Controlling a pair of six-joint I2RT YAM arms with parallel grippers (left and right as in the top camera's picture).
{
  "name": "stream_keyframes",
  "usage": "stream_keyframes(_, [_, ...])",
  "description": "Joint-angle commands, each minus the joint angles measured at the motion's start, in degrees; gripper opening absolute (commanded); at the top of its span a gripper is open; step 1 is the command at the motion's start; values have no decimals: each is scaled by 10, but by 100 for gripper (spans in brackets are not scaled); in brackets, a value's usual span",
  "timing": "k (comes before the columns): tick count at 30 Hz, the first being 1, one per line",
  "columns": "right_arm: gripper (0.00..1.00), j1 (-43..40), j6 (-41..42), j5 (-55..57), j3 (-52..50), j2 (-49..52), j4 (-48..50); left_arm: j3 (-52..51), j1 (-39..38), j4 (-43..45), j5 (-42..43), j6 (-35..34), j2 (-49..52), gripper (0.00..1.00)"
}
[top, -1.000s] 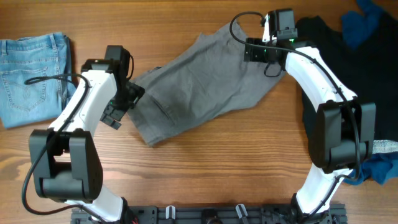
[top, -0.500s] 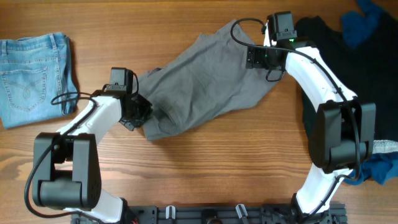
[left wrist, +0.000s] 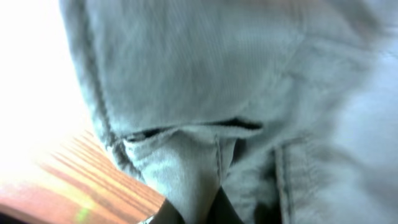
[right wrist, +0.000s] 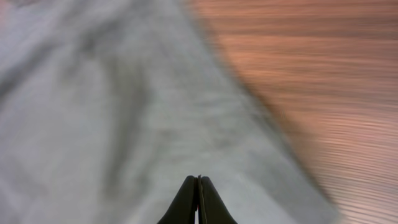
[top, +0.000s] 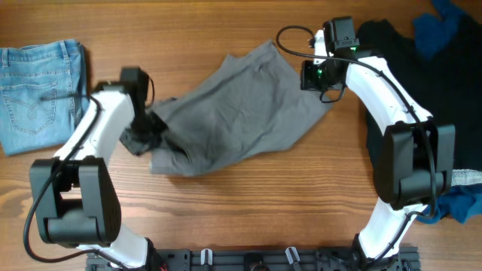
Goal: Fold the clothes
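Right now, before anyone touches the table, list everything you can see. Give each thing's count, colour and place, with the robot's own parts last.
grey trousers: one, mid-grey, crumpled across the middle of the table
jeans: one, light blue, folded at the left edge
black garment: one, black, heaped on the right side
blue garments: two patches, dark blue, one in the top right corner and one at the lower right edge
table: one, brown wood, under everything
left arm: one, white and black, fingers shut on the left end of the grey trousers
right arm: one, white and black, fingers shut at the trousers' upper right corner
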Motion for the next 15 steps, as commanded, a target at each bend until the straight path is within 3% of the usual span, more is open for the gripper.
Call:
stream_keyframes(1, [4,40,-32,-145,2,6,-10,122,-3,-64,7,71,-2,4])
stream_keyframes(6, [4,141,-17,-146,-50,7,28,240,-4,-108,91,82,-14,4])
stream_keyframes(15, [4,253,74,-145,-115,7,164,269,-4,-76,237,82,-74,4])
